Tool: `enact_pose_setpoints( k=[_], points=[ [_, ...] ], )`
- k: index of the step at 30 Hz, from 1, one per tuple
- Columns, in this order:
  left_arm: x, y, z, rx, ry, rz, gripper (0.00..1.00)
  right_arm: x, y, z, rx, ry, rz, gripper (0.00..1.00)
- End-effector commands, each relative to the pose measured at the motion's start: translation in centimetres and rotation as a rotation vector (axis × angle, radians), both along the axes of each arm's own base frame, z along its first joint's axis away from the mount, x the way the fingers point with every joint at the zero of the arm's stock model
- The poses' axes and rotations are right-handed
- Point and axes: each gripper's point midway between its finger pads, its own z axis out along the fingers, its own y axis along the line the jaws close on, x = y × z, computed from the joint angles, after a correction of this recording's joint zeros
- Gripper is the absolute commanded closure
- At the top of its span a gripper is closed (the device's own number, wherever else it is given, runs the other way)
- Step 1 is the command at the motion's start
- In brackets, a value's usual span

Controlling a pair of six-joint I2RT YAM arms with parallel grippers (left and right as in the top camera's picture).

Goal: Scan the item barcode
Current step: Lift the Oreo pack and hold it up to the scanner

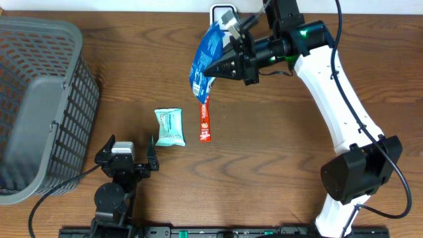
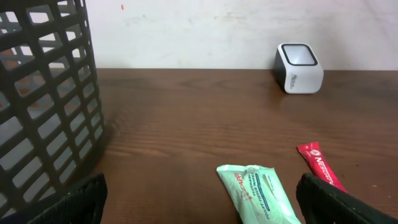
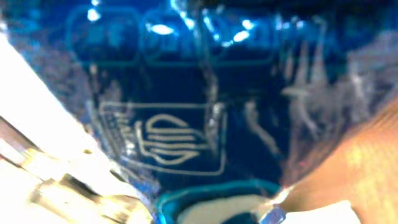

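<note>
Nearest the base, the left gripper point(image 1: 130, 144) sits well short of the scanner point(image 1: 223, 14) and to its left, jaws wide and empty. Farther out lies a green packet point(image 1: 170, 127), flat on the table point(image 1: 277, 132), also left of the scanner. A red stick point(image 1: 205, 119) lies just beside it, closer to the scanner's line. Beyond them, the right gripper point(image 1: 217, 67) pinches a blue bag point(image 1: 206, 59) tight, holding it up just before the scanner. From overhead the bag's top overlaps the scanner's left edge; contact cannot be told. The right wrist view shows mostly blurred blue bag. A grey basket point(image 1: 39, 106) stands far left of the scanner.
</note>
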Motion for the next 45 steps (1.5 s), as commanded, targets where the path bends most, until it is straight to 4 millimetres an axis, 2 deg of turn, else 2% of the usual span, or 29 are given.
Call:
enact_pose_setpoints(
  k=[1,7,11,14,21,25,27,29,34,38,39,40,45],
  points=[
    [0.0,0.1,-1.9,0.006,0.045,0.005,0.02,-1.1,0.2,1.0,-0.043,0.324,0.038,0.99],
    [0.0,0.1,-1.9,0.006,0.045,0.006,0.02,-1.2,-0.5,0.6,-0.073,0.419,0.018,0.99],
    [0.0,0.1,-1.9,0.006,0.045,0.006,0.02,-1.2,-0.6,0.5,-0.078,0.42,0.013,0.99],
    [0.0,0.1,-1.9,0.006,0.045,0.005,0.02,-0.5,-0.4,-1.2,-0.16,0.393,-0.046,0.99],
    [0.0,0.1,-1.9,0.006,0.045,0.005,0.02,1.9,-1.4,-7.3,-0.478,0.296,-0.263,0.99],
    [0.0,0.1,-1.9,0.006,0.045,0.005,0.02,4.7,-2.7,-11.2,-0.724,0.171,-0.463,0.99],
    [0.0,0.1,-1.9,0.006,0.045,0.005,0.02,7.2,-3.9,-13.0,-0.867,0.063,-0.618,0.99],
    [0.0,0.1,-1.9,0.006,0.045,0.005,0.02,8.8,-4.0,-13.4,-0.906,-0.024,-0.681,0.99],
    [0.0,0.1,-1.9,0.006,0.045,0.006,0.02,13.8,-3.3,-13.6,-0.901,-0.222,-0.837,0.99],
    [0.0,0.1,-1.9,0.006,0.045,0.006,0.02,18.7,-3.4,-15.2,-0.898,-0.32,-0.977,0.99],
    [0.0,0.1,-1.9,0.006,0.045,0.005,0.02,21.2,-3.8,-16.1,-0.898,-0.375,-1.055,0.99],
    [0.0,0.1,-1.9,0.006,0.045,0.005,0.02,22.5,-3.8,-16.5,-0.886,-0.406,-1.091,0.99],
    [0.0,0.1,-1.9,0.006,0.045,0.006,0.02,26.4,-3.1,-17.1,-0.814,-0.56,-1.148,0.99]
  ],
)
